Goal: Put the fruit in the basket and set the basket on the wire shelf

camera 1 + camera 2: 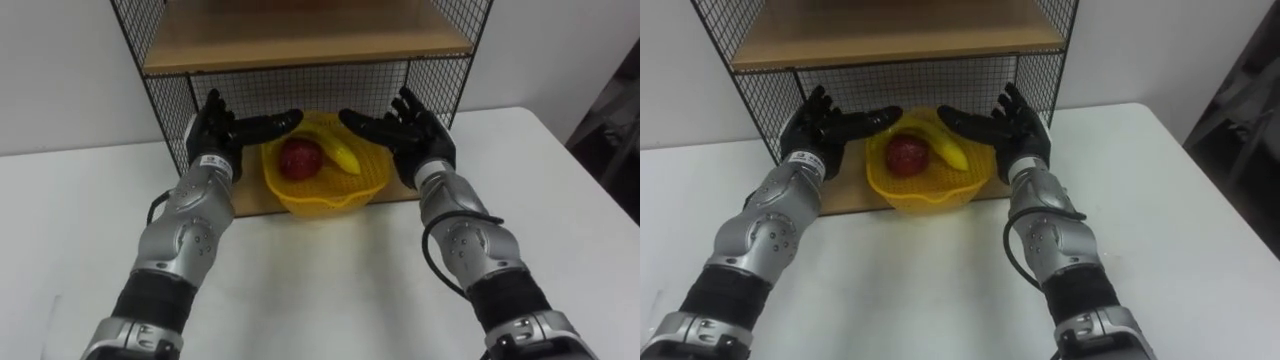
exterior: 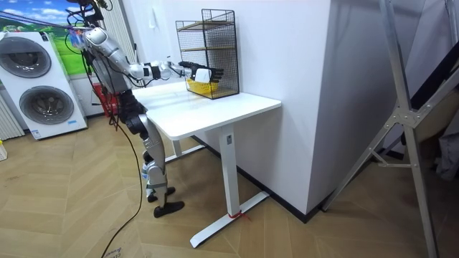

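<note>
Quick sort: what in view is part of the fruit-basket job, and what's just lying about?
Job:
- yellow basket, on the shelf's lower board
- red fruit and banana, in the basket
- wire shelf
- left hand and right hand, open on either side of the basket

Lying about:
- white table
- washing machines
- metal frame, at the room view's right

Mesh side walls (image 1: pixel 168 115) stand just outside the left hand (image 1: pixel 222 132) and right hand (image 1: pixel 408 132). A wooden board (image 1: pixel 300 40) hangs above them, with the basket (image 1: pixel 325 195) between. Back past the wrists, the white table (image 1: pixel 320 285) lies clear.
</note>
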Robot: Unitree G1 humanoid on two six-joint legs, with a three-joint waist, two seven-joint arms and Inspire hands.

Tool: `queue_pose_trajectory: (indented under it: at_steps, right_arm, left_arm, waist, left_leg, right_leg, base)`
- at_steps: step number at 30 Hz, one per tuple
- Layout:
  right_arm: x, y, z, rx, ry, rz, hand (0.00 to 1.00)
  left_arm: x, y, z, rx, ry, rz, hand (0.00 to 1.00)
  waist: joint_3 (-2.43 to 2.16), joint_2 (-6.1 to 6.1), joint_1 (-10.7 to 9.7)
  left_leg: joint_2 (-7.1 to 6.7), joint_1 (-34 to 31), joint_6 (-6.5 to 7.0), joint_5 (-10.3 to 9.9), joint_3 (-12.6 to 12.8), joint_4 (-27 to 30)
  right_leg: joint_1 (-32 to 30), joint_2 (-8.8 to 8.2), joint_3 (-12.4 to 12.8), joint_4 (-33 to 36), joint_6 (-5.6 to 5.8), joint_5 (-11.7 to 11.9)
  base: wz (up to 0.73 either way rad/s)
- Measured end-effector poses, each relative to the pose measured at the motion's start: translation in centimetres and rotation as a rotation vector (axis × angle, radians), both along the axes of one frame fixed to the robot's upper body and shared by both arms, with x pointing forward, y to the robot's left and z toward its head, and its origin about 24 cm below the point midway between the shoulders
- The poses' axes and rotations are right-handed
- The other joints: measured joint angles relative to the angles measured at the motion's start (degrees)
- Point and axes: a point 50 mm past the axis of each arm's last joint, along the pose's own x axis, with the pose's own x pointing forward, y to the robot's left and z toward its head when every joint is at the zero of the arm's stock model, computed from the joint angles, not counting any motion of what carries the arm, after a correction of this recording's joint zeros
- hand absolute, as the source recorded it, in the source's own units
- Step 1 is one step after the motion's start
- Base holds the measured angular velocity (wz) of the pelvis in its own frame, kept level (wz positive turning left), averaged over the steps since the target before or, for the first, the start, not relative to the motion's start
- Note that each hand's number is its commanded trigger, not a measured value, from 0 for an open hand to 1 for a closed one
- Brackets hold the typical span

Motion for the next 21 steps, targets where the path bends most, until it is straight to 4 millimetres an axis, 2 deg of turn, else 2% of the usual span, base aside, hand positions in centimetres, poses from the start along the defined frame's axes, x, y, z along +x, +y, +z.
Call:
queue_pose_trajectory:
  at_steps: [6,11,15,18,21]
  right_arm:
    - [0.0,-0.1,0.1,0.002,-0.012,0.013,0.00]
    - [0.1,-0.1,1.1,-0.021,-0.070,0.047,0.00]
    - [-0.4,-0.2,1.0,-0.042,-0.089,0.073,0.00]
    - [-1.8,-0.3,0.6,-0.030,-0.108,0.088,0.00]
    - [-3.3,-0.5,-0.2,-0.019,-0.101,0.090,0.00]
  left_arm:
    - [-0.5,0.2,-0.3,-0.008,-0.005,-0.001,0.00]
    - [-0.4,0.2,0.5,-0.019,-0.046,-0.010,0.00]
    - [-0.5,0.0,0.6,-0.023,-0.055,-0.025,0.00]
    - [-1.2,-0.2,0.2,0.016,-0.059,-0.045,0.00]
    - [-2.6,-0.1,-1.3,0.021,-0.022,-0.051,0.00]
  waist:
    - [-0.17,-0.09,-0.10]
    - [-0.29,-0.28,-0.23]
    - [-0.40,-0.45,-0.26]
    - [-0.53,-0.68,-0.08]
    - [-0.57,-0.75,0.08]
  left_leg:
    - [0.00,-0.02,0.00,0.00,-0.01,-0.03]
    - [0.01,0.12,0.00,0.00,-0.06,-0.04]
    - [0.00,0.43,-0.01,0.00,-0.18,-0.04]
    - [-0.04,0.44,-0.01,0.00,-0.36,-0.08]
    - [-0.04,0.48,-0.20,-0.13,-0.30,-0.08]
  right_leg:
    - [0.03,0.00,-0.06,0.00,0.00,0.00]
    - [0.36,-0.07,-0.07,0.11,0.00,0.00]
    - [0.78,-0.07,-0.18,-0.02,0.06,-0.10]
    - [0.82,0.01,-0.08,-0.02,0.07,-0.19]
    - [0.72,0.06,0.12,0.00,0.13,-0.31]
  base:
    - [0.00]
    - [0.00]
    - [0.01]
    - [0.02]
    - [-0.01]
